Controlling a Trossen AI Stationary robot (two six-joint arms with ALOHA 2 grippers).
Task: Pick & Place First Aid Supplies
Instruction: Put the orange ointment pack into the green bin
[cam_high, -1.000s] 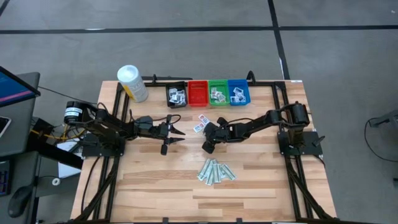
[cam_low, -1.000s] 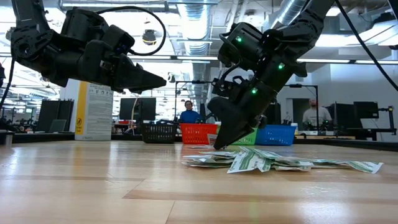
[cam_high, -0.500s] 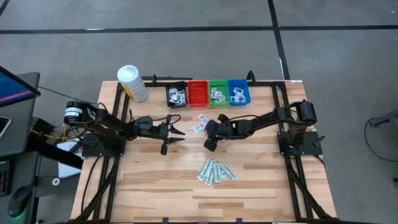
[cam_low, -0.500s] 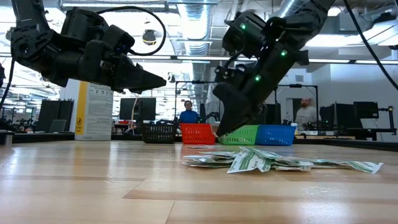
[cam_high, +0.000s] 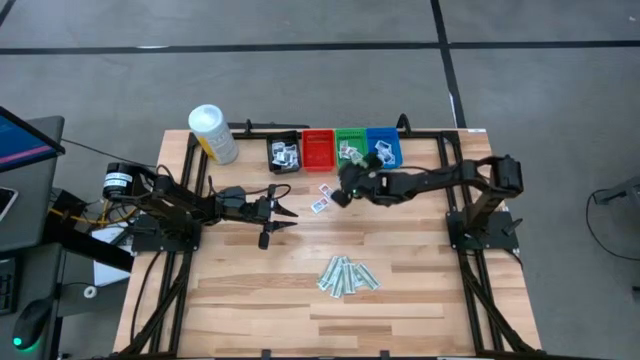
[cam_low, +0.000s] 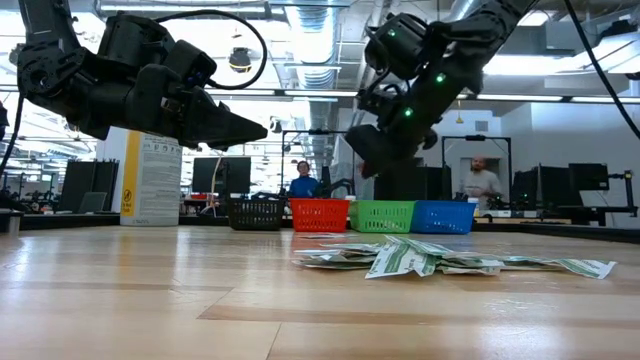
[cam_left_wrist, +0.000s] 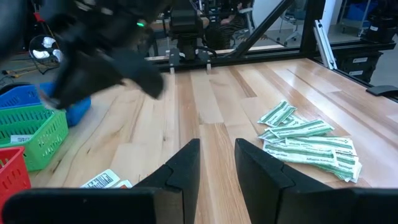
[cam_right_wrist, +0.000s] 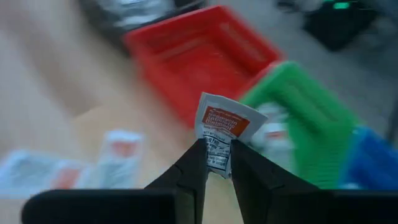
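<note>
**A:** Item one, the right gripper (cam_high: 345, 187)?

**B:** Its jaws are clamped on a small white paper packet with an orange-red band and dark print (cam_right_wrist: 221, 134), held upright between the fingertips. The gripper hangs above the pale wooden surface (cam_high: 240, 280), just short of the row of bins.

**A:** The bins?

**B:** Four small plastic baskets side by side, ahead of the right jaws: black bin (cam_high: 284, 152), red bin (cam_high: 318, 149), green bin (cam_high: 351, 149), blue bin (cam_high: 384, 146). White packets lie in the black, green and blue ones. The held packet sits between the red bin and the green bin in the right wrist view.

**A:** Loose stock on the surface?

**B:** Two or three white packets with red print (cam_high: 322, 197) lie just beside the right jaws. A heap of long pale-green wrapped strips (cam_high: 348, 276) lies well apart from both grippers, nearer the front edge.

**A:** The left gripper (cam_high: 283, 218)?

**B:** It hovers over the surface, its jaws slightly apart and holding nothing, pointing across towards the right arm.

**A:** Anything else?

**B:** A white cylindrical canister with a yellow label (cam_high: 212, 134) stands at the far corner, behind the left arm.
</note>
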